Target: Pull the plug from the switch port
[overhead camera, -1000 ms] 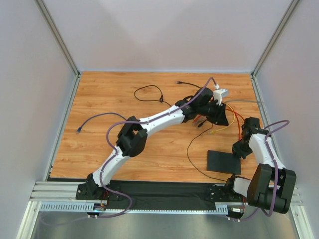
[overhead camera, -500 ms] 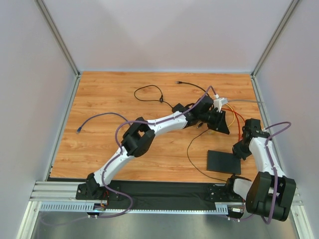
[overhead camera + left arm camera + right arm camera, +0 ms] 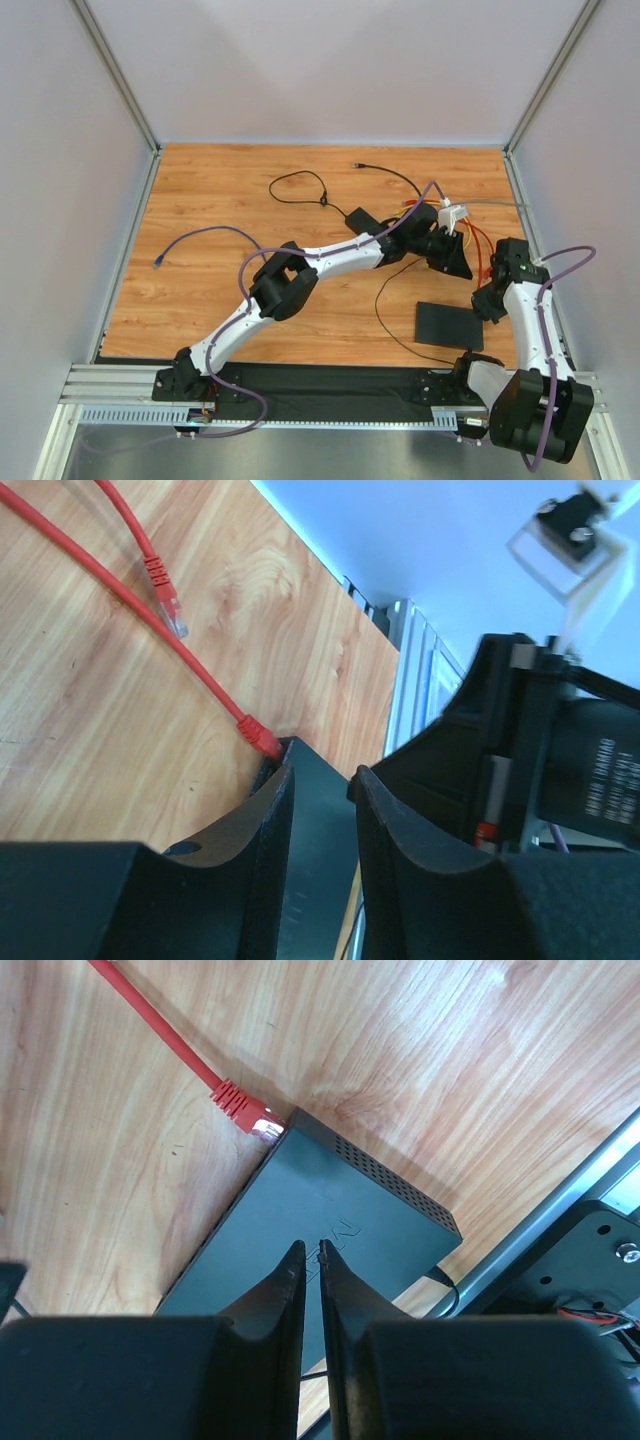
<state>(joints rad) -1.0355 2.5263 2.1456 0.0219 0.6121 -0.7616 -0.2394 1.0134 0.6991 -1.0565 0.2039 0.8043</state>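
Note:
The switch point(image 3: 445, 325) is a flat black box lying near the table's front right. A red plug point(image 3: 240, 1105) sits in a port at its far corner, with its red cable running away over the wood. My right gripper point(image 3: 311, 1248) is shut with nothing between its fingers, and its tips are over the switch's top face point(image 3: 330, 1190). My left gripper point(image 3: 322, 772) is open and empty, and it hovers just behind the same red plug point(image 3: 260, 735) and the switch edge point(image 3: 318, 840). In the top view the left gripper point(image 3: 462, 262) is right beside the right gripper point(image 3: 488, 303).
A second, loose red plug point(image 3: 165, 585) lies on the wood beyond. A black adapter brick point(image 3: 362, 217) and black cable loop point(image 3: 300, 185) sit mid-table. A blue cable end point(image 3: 160, 262) lies left. The metal rail point(image 3: 560, 1230) runs close to the switch.
My left arm has stretched to the right and nearer, carrying its gripper down toward the switch's far edge. The right arm has shifted slightly right. Both grippers keep the same opening.

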